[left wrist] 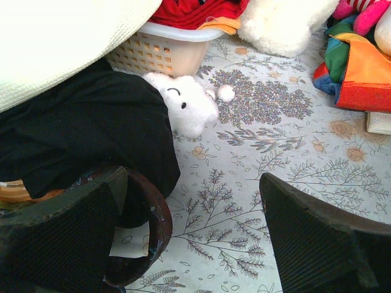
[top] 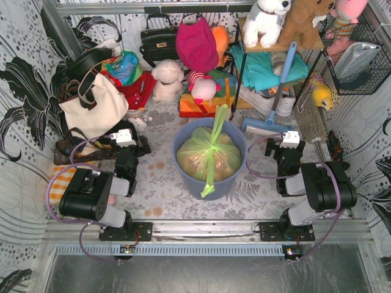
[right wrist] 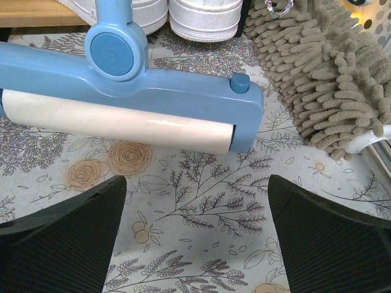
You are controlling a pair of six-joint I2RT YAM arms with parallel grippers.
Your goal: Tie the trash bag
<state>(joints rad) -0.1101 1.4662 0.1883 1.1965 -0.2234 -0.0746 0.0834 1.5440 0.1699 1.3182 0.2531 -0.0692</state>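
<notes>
Left gripper and right gripper hang spread and empty, the trash bag sitting between them in a round bin, its thin, light, slippery film probably best pinched at the gathered neck, not the paper-stuffed belly.
</notes>
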